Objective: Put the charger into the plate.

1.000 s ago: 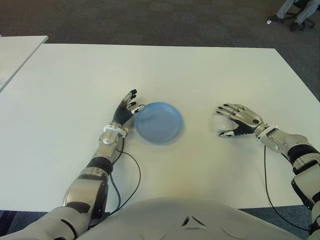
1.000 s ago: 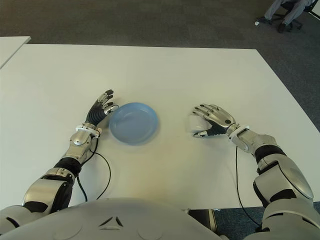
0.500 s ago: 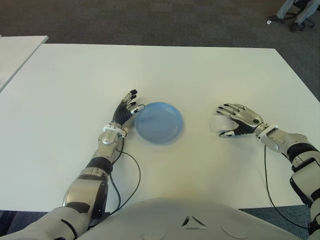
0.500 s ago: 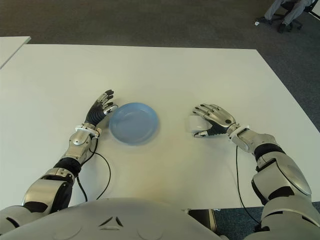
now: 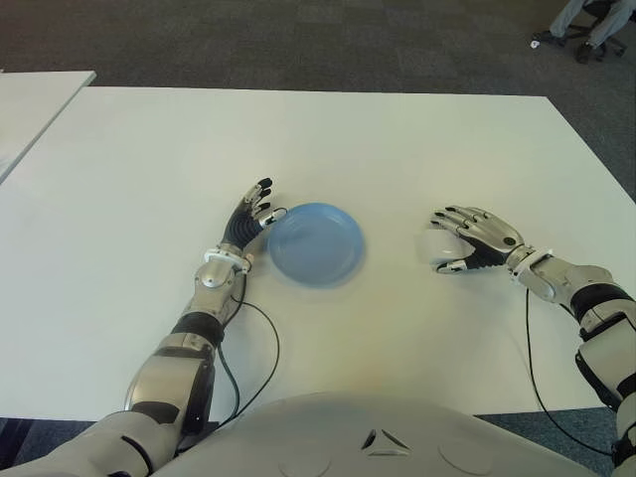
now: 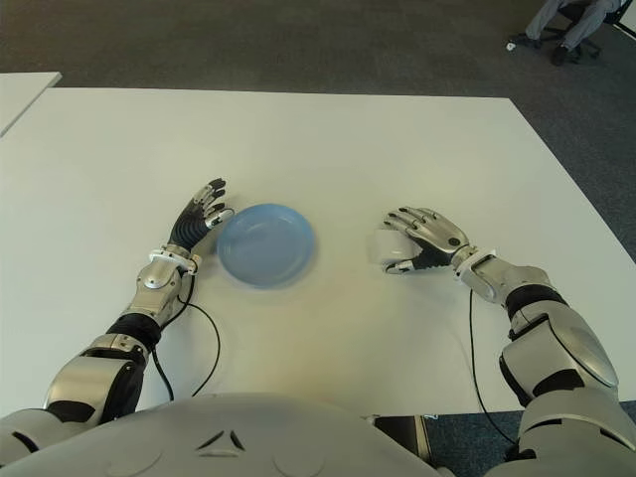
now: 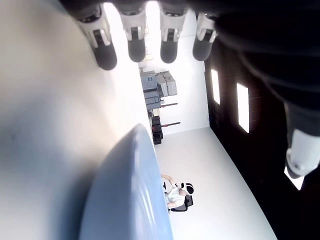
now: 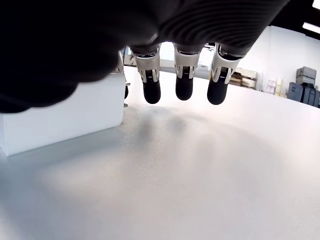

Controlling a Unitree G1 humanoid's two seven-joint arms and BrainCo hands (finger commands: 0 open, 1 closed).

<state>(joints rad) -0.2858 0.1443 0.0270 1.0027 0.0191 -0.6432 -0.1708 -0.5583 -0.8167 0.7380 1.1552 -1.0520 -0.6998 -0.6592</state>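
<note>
Both eye views look down from the robot's head across the desk [image 5: 328, 139] toward its far edge, a small sideways shift apart. Both take in the blue plate [image 5: 315, 242], the two arms and the dark carpet past the far edge. The left wrist camera sits very close under its own fingers [image 7: 135, 40], skimming the desk surface past the plate's rim [image 7: 127, 195] into the room. The right wrist camera, equally close, looks out beneath its fingertips [image 8: 183, 85] low over the desk, the white charger [image 8: 60, 120] alongside.

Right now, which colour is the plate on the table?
The plate is light blue, seen best in the left eye view.
</note>
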